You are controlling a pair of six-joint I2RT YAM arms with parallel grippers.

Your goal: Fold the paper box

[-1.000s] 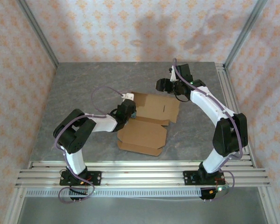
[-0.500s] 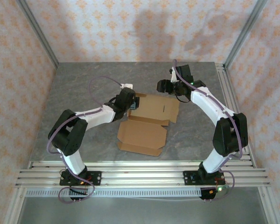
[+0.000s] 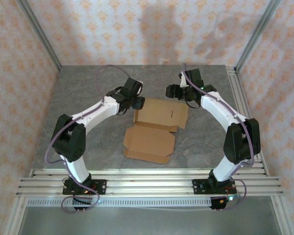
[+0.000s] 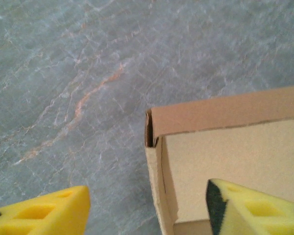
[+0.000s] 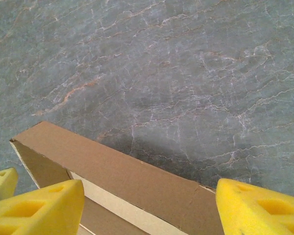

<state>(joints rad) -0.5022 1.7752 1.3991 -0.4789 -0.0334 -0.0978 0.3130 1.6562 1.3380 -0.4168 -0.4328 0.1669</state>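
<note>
1. The bench [image 3: 78, 98], a grey marbled slab, is seen from above, enclosed by patterned walls [image 3: 137, 29] and edged on its near side by aluminium rails [image 3: 147, 178].
2. The left arm [image 3: 95, 111] and the right arm [image 3: 220, 110] are shown stretched from the rails toward the far half of the bench, one on each side of the cardboard.
3. The paper box [image 3: 157, 127] is pictured near the middle of the bench, lying open and unfolded. Its near panel is spread flat toward the near edge. Its far panel is marked by a short slot [image 3: 172, 113].
4. At the box's far-left corner, two low side walls are seen in the left wrist view raised upright and meeting.
5. The left hand [image 3: 136, 104] is held over that far-left corner. Its jaws are spread wide, with the box's left wall between them and nothing gripped.
6. The right hand [image 3: 174, 91] is held at the box's far edge, toward the far-right corner. Its jaws are likewise wide, the raised far wall runs across below them, and no hold is taken.
7. Yellow foam pads [image 4: 44, 213] are seen in the left wrist view, one over bare bench and the other over the box's floor.
</note>
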